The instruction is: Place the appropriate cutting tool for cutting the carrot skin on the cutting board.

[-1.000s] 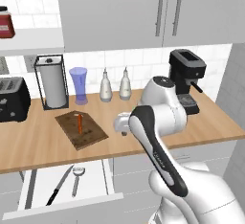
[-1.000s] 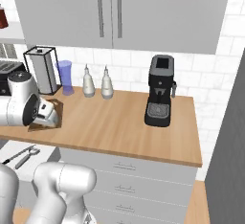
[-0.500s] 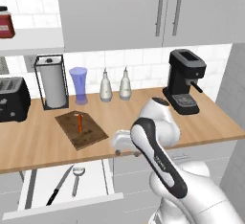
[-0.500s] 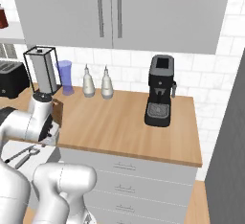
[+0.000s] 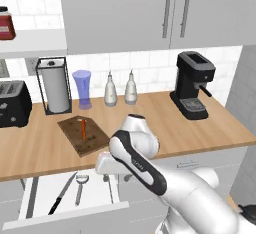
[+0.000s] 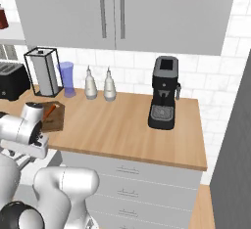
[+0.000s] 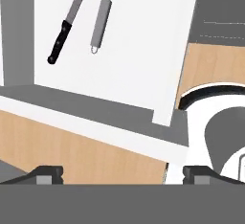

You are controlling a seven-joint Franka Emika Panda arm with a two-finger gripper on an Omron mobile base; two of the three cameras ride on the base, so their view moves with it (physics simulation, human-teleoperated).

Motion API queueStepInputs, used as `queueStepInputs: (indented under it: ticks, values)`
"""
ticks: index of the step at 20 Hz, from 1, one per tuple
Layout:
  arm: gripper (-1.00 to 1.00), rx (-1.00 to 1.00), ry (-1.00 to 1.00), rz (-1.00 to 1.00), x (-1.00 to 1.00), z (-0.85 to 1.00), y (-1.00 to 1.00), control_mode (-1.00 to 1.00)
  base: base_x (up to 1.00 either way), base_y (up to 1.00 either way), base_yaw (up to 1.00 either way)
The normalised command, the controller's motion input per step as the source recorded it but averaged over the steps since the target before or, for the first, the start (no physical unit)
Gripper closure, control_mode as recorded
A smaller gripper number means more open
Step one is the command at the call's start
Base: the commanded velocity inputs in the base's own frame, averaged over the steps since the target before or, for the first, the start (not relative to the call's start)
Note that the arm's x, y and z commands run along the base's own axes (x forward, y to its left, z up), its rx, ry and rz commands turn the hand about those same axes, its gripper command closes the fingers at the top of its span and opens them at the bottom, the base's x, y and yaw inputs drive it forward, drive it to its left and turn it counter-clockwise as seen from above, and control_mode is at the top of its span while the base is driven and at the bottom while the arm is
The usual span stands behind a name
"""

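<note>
Spread wide and holding nothing, the tool (image 7: 122, 173) shows its two dark fingertips (image 7: 45, 173) far apart at the bottom of the hand view, which looks down into an open white drawer (image 7: 143, 60). In the left base view the tool (image 5: 112, 167) hangs at the bench's front edge, over the drawer's right end. Well beyond the fingertips, the grey peeler (image 7: 103, 15) lies on the drawer floor, its looped head cut off by the frame's top. Just beside it, apart and nearly parallel, lies the black-handled knife (image 7: 67, 29). On the bench (image 5: 210, 128) above, the dark cutting board (image 5: 95, 140) carries the carrot (image 5: 83, 128). Behind the board stand a paper towel holder (image 5: 54, 85), a blue vase (image 5: 82, 88) and two bottles (image 5: 120, 89); a toaster (image 5: 12, 103) sits far left and a coffee machine (image 5: 192, 85) far right.
</note>
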Motion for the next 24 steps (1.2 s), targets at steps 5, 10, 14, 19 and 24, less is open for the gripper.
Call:
queueStepInputs:
  ticks: [5, 10, 14, 19, 24]
  values:
    - [-1.0, -0.03, 0.16, 0.03, 0.0, -0.3, 0.21, -1.0, 0.0, 0.0, 0.0]
    - [-1.0, -0.04, 0.07, 0.02, 0.0, -0.49, 0.13, -1.0, 0.0, 0.0, 0.0]
    - [-1.0, -0.07, 0.06, 0.0, 0.0, -0.58, 0.11, -1.0, 0.0, 0.0, 0.0]
    - [-1.0, -0.03, 0.12, 0.0, 0.0, -0.48, 0.13, -1.0, 0.0, 0.0, 0.0]
    - [-1.0, 0.0, 0.16, 0.0, 0.0, -0.41, 0.19, -1.0, 0.0, 0.0, 0.0]
